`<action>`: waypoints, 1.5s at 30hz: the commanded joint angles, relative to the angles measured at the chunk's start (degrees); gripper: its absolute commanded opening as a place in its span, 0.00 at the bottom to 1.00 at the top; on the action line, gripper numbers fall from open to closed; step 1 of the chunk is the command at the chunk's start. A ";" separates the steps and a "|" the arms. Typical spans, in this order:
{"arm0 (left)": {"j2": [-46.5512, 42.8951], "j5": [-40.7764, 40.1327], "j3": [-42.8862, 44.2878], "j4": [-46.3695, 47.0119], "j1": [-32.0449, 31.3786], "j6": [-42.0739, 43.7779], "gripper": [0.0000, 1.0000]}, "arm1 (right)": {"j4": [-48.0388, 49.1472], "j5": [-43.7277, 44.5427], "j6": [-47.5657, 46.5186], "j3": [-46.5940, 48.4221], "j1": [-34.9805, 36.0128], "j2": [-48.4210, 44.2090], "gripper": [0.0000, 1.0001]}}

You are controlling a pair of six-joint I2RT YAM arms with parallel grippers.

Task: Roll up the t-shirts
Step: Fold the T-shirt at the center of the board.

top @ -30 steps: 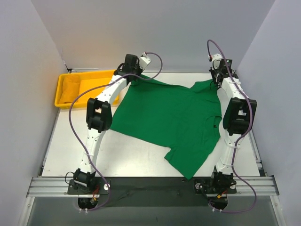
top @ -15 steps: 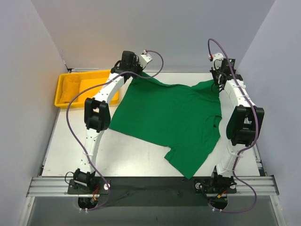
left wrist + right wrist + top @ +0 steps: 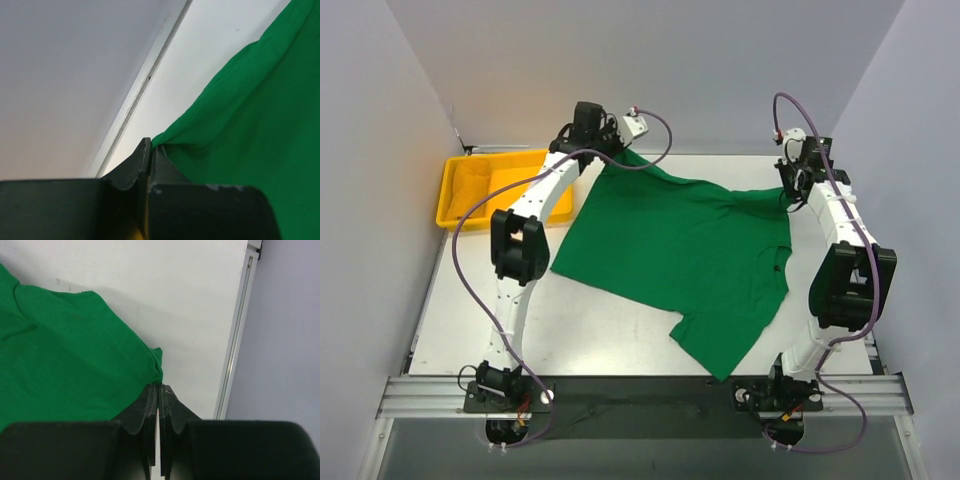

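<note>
White table (image 3: 470, 320) fills the floor of the overhead view, closed in by pale grey walls (image 3: 620, 60) on three sides. Across the middle of it lies the green t-shirt (image 3: 680, 250), spread mostly flat. It reaches from the upper centre of the frame down toward the lower right, where one short sleeve points at the bottom edge. Its left edge slants down to a corner at centre left, and the fabric is plain, with no print.

My left hand (image 3: 151, 148) is at the shirt's upper-left corner, close to the back wall. In the left wrist view my two fingers are pressed together with the tip of that green corner pinched between them. From there the cloth fans out toward the right of the frame in soft folds.

My right hand (image 3: 158, 387) is at the shirt's upper-right part, by the right side of the table. In the right wrist view its fingers are closed flat against each other, clamped on a small folded tip of green cloth. The rest of the shirt spreads toward the left of that frame. A raised crease runs along the top of the shirt between my two hands.

Further out, a yellow tray (image 3: 450, 195) sits at the upper left of the overhead view, on the table's left side beside my left arm. Purple cables (image 3: 470, 230) loop along both arms. A thin metal rail (image 3: 232, 340) edges the table where it meets the wall.
</note>
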 commanded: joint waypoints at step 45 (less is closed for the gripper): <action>-9.91 13.03 -20.46 -13.68 7.97 62.59 0.00 | -20.70 -7.50 10.93 -20.36 14.94 -28.14 0.00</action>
